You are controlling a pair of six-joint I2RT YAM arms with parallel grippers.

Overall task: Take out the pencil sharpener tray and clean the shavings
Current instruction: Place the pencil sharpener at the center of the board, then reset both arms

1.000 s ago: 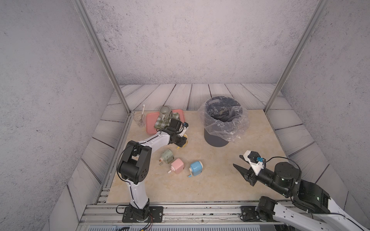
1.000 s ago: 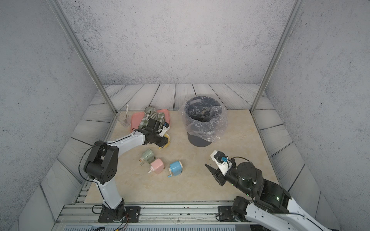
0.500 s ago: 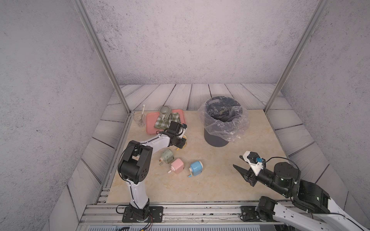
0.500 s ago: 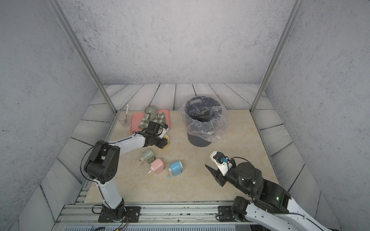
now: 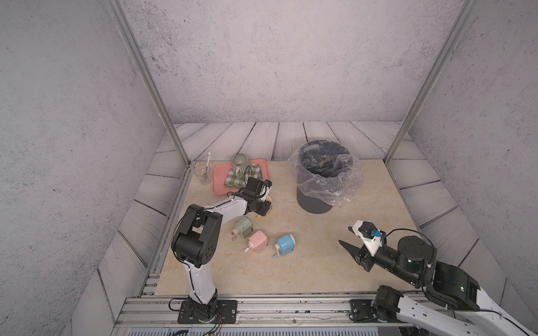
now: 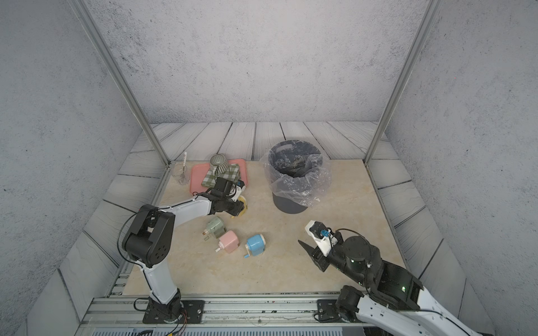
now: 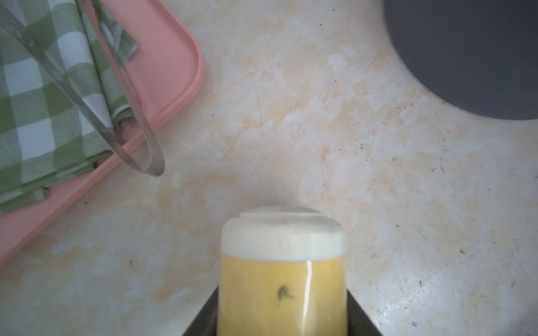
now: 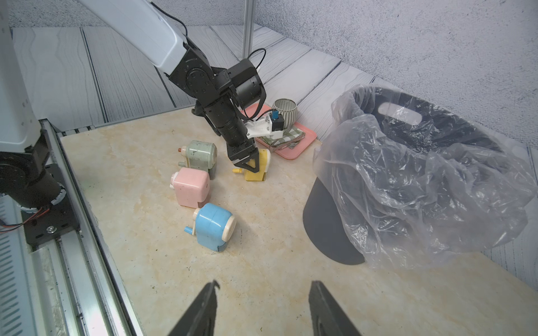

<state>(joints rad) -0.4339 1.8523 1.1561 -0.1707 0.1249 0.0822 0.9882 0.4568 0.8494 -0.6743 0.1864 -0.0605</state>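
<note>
- The left claw (image 8: pixel 254 166) is pinching the yellow sharpener (image 8: pixel 260 163) by its sides. The fingers are pressed tight to the body, and in the left wrist view its pale front end pokes out ahead of them.
- That sharpener stands upright in the claw with its foot on the counter (image 5: pixel 291 276), on the same spot as a second ago.
- Here's the change: the left wrist has sunk a touch and drawn back from the striped mug (image 5: pixel 240 163), which now shows clear of it. Over the last half second there is barely a twitch.
- Just beyond the left claw lies the pink tray (image 5: pixel 217 186) with the checked cloth (image 5: pixel 233 181) on it. The metal tongs (image 7: pixel 148 163) poke over the tray's rim, and the tray corner is close to the claw but apart from it.
- Off to that claw's right, near but not touching, sits the dark bin (image 5: pixel 313 205) in its clear bag.
- Back toward the arm's base from the claw, the green sharpener (image 5: pixel 243 227) is nearest, then the pink sharpener (image 5: pixel 257 241), then the blue sharpener (image 5: pixel 285 243). None has moved.
- The right claw (image 8: pixel 263 286) hovers well apart from all of it, fingers spread with nothing between them. Its pose matches a second ago.
</note>
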